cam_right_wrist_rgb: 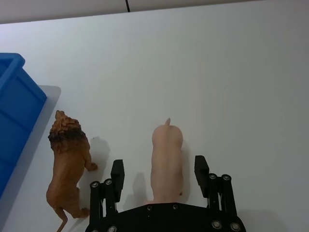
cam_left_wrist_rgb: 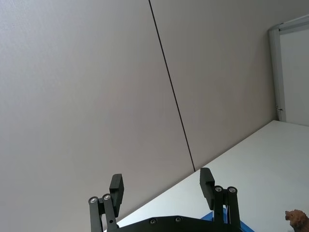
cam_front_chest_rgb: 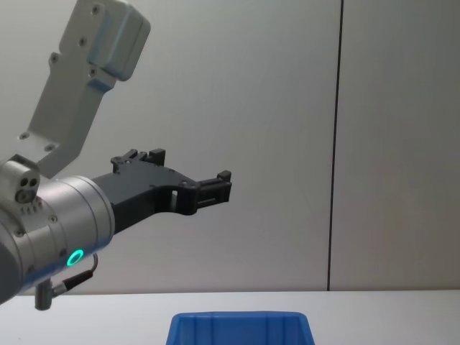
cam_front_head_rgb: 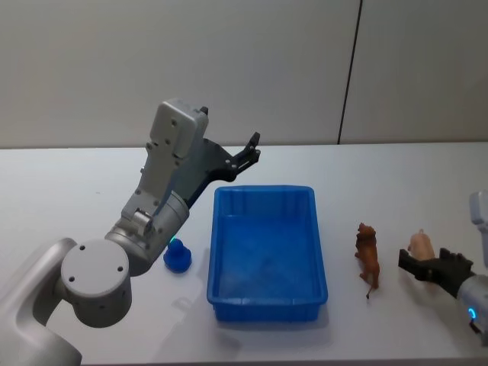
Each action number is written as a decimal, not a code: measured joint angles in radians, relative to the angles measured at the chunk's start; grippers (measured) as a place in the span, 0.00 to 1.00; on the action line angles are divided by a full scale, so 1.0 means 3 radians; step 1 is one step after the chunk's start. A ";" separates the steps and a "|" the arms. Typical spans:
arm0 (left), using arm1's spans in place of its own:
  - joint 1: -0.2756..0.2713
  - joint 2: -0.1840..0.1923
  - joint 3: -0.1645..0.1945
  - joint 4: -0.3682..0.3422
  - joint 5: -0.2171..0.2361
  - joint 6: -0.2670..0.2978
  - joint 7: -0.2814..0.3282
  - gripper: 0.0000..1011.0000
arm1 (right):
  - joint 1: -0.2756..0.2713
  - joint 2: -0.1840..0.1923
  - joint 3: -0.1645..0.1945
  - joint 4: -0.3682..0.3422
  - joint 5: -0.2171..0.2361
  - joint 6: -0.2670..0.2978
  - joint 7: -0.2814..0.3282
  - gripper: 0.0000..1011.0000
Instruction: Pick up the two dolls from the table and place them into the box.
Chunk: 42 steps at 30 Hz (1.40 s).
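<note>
At lower right, the right gripper [cam_right_wrist_rgb: 159,168], spread, straddles the peach-tan plush doll [cam_front_head_rgb: 420,244] lengthwise on the white table [cam_front_head_rgb: 427,179], right of the blue plastic box [cam_front_head_rgb: 263,191]; the left gripper [cam_front_head_rgb: 254,148] hangs raised, likewise spread.

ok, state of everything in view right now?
Box: empty.
Lion doll: on table, right of box, untouched.
Pink doll: on table, between right jaws, not clamped.
Small blue object: on table left of box, untouched.
Left gripper: open, empty, raised high.
Right gripper: open, astride pink doll.
</note>
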 joint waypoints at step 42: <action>0.0000 0.0000 0.0000 0.0000 0.0000 0.0000 0.0000 0.99 | 0.0017 -0.0060 -0.0088 -0.0192 -0.0179 -0.0656 0.0461 0.37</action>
